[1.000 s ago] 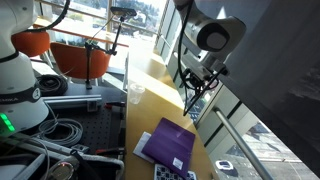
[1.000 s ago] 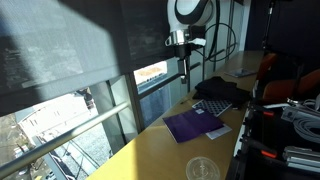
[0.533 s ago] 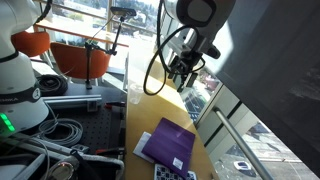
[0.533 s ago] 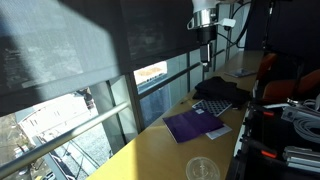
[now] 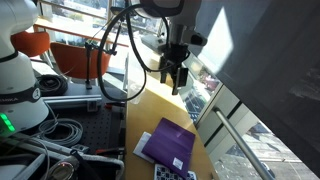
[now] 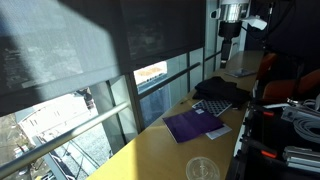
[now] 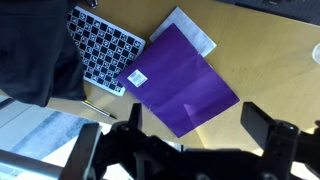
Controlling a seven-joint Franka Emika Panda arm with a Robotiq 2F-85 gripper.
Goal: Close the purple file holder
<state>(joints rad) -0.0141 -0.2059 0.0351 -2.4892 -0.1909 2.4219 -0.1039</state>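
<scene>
Purple file holder lies flat on worktop: likely light, thin, floppy; take a cover edge. Gripper overhead, jaws apart.

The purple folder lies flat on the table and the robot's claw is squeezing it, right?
No. The gripper is not squeezing the purple file holder; it hangs open in the air, well clear of it, as an exterior view shows. The holder does lie flat on the table.

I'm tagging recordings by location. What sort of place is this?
Probably a robotics lab or office on an upper floor: a calibration checkerboard lies by the purple file holder, thick cables lie coiled nearby, and tall windows look down on a street.
</scene>
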